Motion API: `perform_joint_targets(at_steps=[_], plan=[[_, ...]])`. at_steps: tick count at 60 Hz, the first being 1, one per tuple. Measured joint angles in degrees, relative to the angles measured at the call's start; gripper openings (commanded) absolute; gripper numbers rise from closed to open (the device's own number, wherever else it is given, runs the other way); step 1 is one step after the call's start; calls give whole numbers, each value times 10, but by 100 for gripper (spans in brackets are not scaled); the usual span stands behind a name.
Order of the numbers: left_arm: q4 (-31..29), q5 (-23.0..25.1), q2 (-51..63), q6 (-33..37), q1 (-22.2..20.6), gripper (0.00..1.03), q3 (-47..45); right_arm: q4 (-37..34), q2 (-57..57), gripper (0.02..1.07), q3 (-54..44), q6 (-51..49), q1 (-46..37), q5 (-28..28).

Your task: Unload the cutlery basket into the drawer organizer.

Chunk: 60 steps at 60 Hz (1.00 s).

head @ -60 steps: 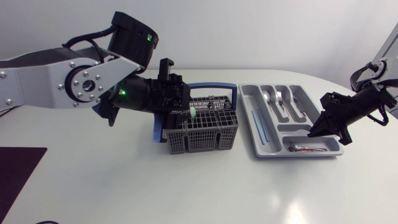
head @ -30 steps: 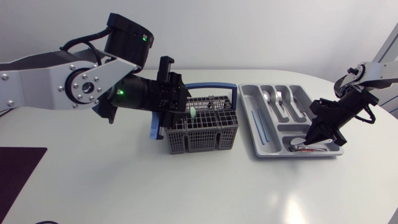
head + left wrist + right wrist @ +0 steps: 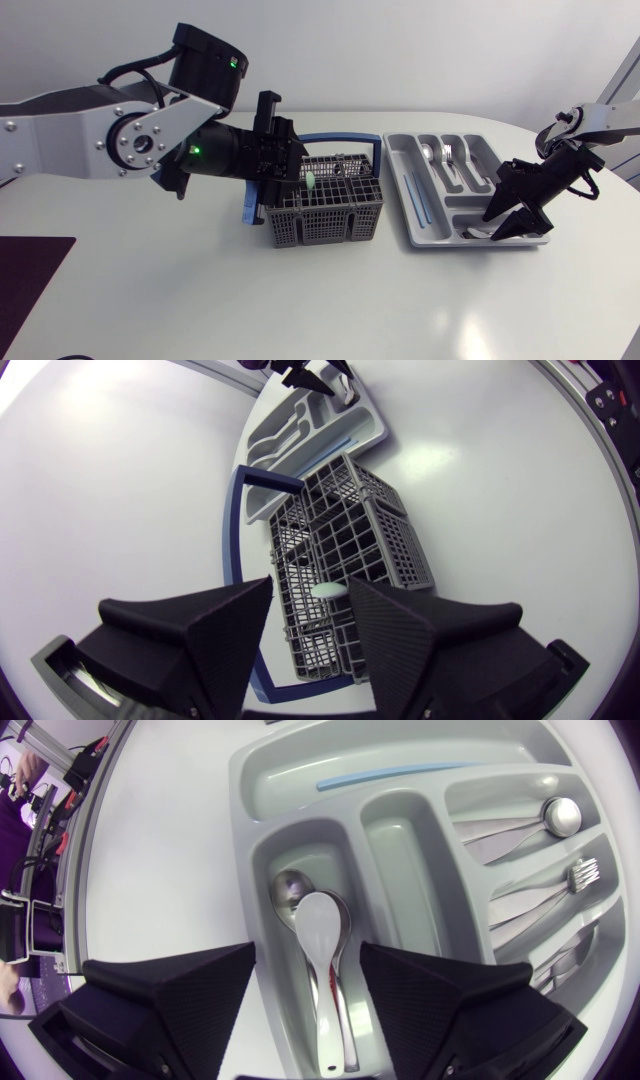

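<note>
The grey wire cutlery basket (image 3: 330,205) with a blue handle stands mid-table; a pale green-white piece (image 3: 330,590) sticks up inside it. My left gripper (image 3: 272,150) hovers open over the basket's left end, and in the left wrist view the pale piece lies ahead of the left gripper (image 3: 310,635), between its fingers without touching them. The grey drawer organizer (image 3: 412,225) lies to the right. My right gripper (image 3: 512,215) stands open over the organizer's front compartment. A white spoon (image 3: 322,970) rests there on a metal spoon (image 3: 285,890), between the open fingers (image 3: 440,1000), untouched.
Metal spoons (image 3: 545,820) and forks (image 3: 560,880) lie in the organizer's (image 3: 400,850) side compartments, and a light-blue stick (image 3: 400,775) in its long one. A dark purple mat (image 3: 25,275) sits at the table's front left. Bare white table surrounds both containers.
My right gripper came down and left over the organizer's front compartment, then opened, leaving the white spoon lying there. The left arm barely moved.
</note>
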Motion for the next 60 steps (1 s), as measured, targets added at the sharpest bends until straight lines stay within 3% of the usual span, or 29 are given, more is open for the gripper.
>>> perform_joint_targets(at_steps=[13, 22, 26, 31, 37, 48, 60], plan=[[0, 0, 0, 11, 0, 55, -4, 15, -69, 103, -13, -2, -24, -56], [24, -3, 0, 27, -9, 55, -26, 24, -168, 103, -81, -10, -35, -93], [26, -26, 0, 24, -18, 54, -34, 29, -204, 103, -117, -14, -36, -108], [-35, -63, 19, -40, -35, 54, -2, 38, -246, 103, -165, -17, -36, -132], [-118, -106, 66, -171, -63, 54, 87, 39, -290, 103, -215, -17, -36, -157], [-211, -123, 123, -399, -82, 54, 223, 40, -346, 103, -255, -17, -51, -215], [-261, -138, 172, -556, -68, 54, 273, 70, -412, 102, -293, 13, -81, -266]])
